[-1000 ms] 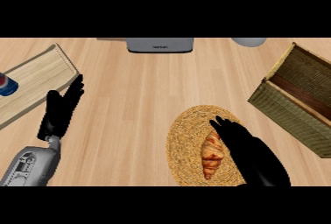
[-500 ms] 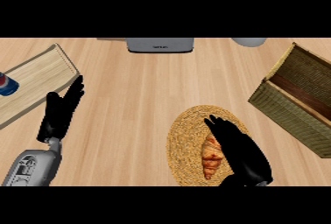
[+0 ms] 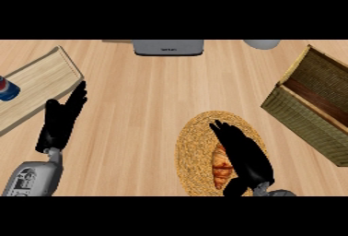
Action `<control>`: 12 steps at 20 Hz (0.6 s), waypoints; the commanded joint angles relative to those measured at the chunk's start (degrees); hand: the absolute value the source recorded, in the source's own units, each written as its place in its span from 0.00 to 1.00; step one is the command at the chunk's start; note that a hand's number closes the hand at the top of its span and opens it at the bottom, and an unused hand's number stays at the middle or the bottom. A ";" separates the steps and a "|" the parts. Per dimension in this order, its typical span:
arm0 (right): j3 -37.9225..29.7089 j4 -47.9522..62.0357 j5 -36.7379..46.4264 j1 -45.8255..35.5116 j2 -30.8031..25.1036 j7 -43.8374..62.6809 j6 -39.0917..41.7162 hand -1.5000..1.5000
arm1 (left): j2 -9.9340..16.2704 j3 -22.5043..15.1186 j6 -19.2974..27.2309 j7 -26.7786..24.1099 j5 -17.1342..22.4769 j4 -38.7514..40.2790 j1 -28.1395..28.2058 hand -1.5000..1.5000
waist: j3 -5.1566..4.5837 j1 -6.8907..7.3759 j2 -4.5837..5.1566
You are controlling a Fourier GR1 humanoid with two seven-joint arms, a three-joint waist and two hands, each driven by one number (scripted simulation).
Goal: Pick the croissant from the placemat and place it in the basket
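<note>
Head view, steep look down on the table [image 3: 156,97], light wood grain, smooth. Only one view, so everything below comes from it.

Croissant [image 3: 222,167] lies on the placemat [image 3: 194,143], near-right part of the scene. Right robot hand [image 3: 243,154] is over it and hides its right side; only the left edge and a golden-brown ridged strip show. Fingers look stretched out along the pastry, thumb tucked low near the wrist. I read it as released, not yet closed on anything. Whether it touches the croissant I cannot tell.

Placemat: round, woven straw-like coils, tan, flat, rough texture. Basket [image 3: 306,108]: wicker, boxy, olive-brown weave, dark inside, open top, far-right of the placemat and well apart from it.

Handling, my guess: croissant is light, soft, flaky crust, crushes easily. It should not be slippery; crust gives some bite. Best hold is across the thick middle, fingers one side and thumb the other, not at the thin tips. Lift straight up so the mat does not drag along.

Left robot hand [image 3: 62,120] sits at the near-left, fingers straight, released, resting, holding nothing. Beside it on the far-left is a pale wooden tray [image 3: 37,85], flat planks with a low rim, with a blue and red can [image 3: 7,88] at the edge of view. Far edge: grey appliance [image 3: 168,47], boxy, and a pale round object [image 3: 262,44], cut off.
</note>
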 commanded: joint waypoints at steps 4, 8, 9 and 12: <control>-4.34 8.30 0.50 -2.80 0.99 -3.24 -0.26 0.00 | -0.52 3.28 -2.10 -0.80 0.34 7.21 -6.55 0.50 | -0.02 -0.19 0.09; -1.40 3.61 2.48 1.03 3.82 -0.45 1.39 0.00 | -2.17 1.83 -1.29 -1.03 -2.19 -2.09 2.96 0.50 | -0.01 0.00 -0.03; -0.28 4.32 3.98 1.33 4.79 -0.04 0.66 0.00 | -3.82 0.70 -0.65 0.60 -3.15 -1.72 1.12 0.50 | -0.01 -0.05 -0.02; -4.57 11.43 2.79 -3.39 5.44 -3.99 -0.68 0.00 | -1.41 3.66 -3.60 -0.98 -1.49 -0.40 1.63 0.50 | -0.01 0.11 0.01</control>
